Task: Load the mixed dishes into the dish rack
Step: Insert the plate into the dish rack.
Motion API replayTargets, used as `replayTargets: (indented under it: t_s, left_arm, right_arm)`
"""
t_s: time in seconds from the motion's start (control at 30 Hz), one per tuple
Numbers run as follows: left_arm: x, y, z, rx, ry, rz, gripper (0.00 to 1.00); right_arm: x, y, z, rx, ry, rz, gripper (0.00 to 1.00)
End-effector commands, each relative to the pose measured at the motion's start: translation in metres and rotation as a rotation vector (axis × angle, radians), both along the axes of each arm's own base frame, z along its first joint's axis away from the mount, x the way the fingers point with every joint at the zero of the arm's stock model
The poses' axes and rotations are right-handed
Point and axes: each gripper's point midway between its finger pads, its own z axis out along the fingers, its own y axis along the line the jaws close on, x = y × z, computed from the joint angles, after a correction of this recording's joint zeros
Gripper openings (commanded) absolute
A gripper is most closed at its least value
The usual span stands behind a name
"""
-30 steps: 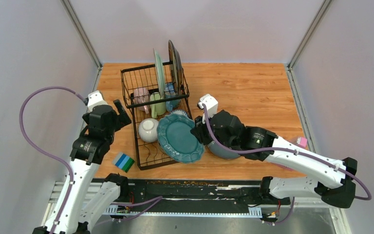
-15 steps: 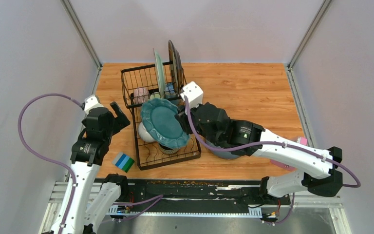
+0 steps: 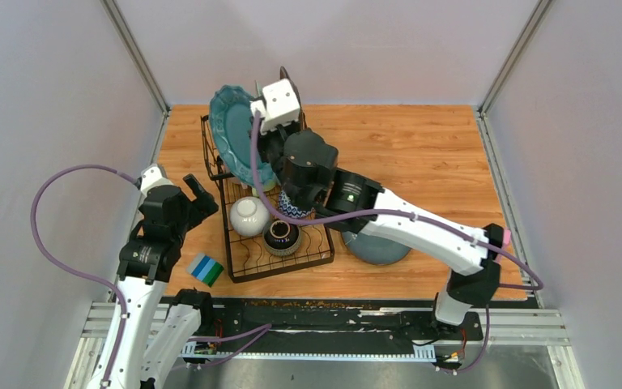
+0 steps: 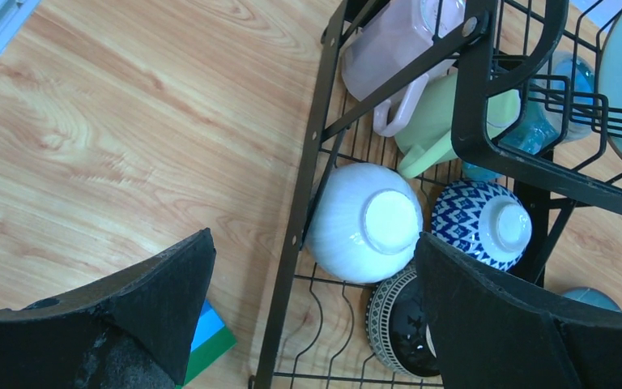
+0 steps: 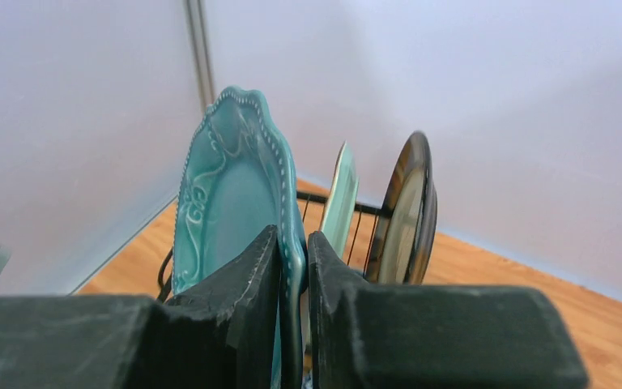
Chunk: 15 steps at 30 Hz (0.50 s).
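Note:
My right gripper (image 3: 262, 156) (image 5: 293, 251) is shut on the rim of a teal plate (image 3: 231, 130) (image 5: 231, 194). It holds the plate on edge over the taller basket section of the black wire dish rack (image 3: 285, 271). A pale green plate (image 5: 340, 203) and a black-rimmed plate (image 5: 405, 211) stand just behind it. The lower tray holds a white bowl (image 3: 249, 215) (image 4: 364, 223), a dark bowl (image 3: 281, 237) and a blue patterned bowl (image 4: 482, 223). A pink mug (image 4: 393, 49) and a green mug (image 4: 441, 121) sit under the basket. My left gripper (image 3: 198, 190) (image 4: 312, 308) is open and empty above the rack's left edge.
A blue-green striped sponge (image 3: 206, 270) (image 4: 210, 336) lies on the table left of the rack's front corner. A grey-blue dish (image 3: 377, 247) sits on the table right of the rack, partly under my right arm. A pink container (image 3: 504, 236) is at the right edge.
My right arm has carried the teal plate from over the lower tray up and back to the basket section and turned it on edge. The left arm shifted slightly.

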Motion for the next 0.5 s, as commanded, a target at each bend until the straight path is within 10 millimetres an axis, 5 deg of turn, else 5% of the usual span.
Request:
replayTargets:
  t_s: [0.0,0.3,0.47]
  left_arm:
    - [0.005,-0.006,0.002,-0.041,-0.027,-0.015,1.0]
    - [0.007,-0.011,0.0,-0.053,-0.028,-0.04,1.0]
    - [0.007,-0.015,-0.001,-0.063,-0.029,-0.055,1.0]
  right_arm:
    - [0.01,-0.02,0.093,0.259,-0.181,-0.147,0.0]
    - [0.032,0.004,0.106,0.237,-0.305,-0.264,0.0]
    - [0.049,0.007,0.095,0.201,-0.325,-0.325,0.0]
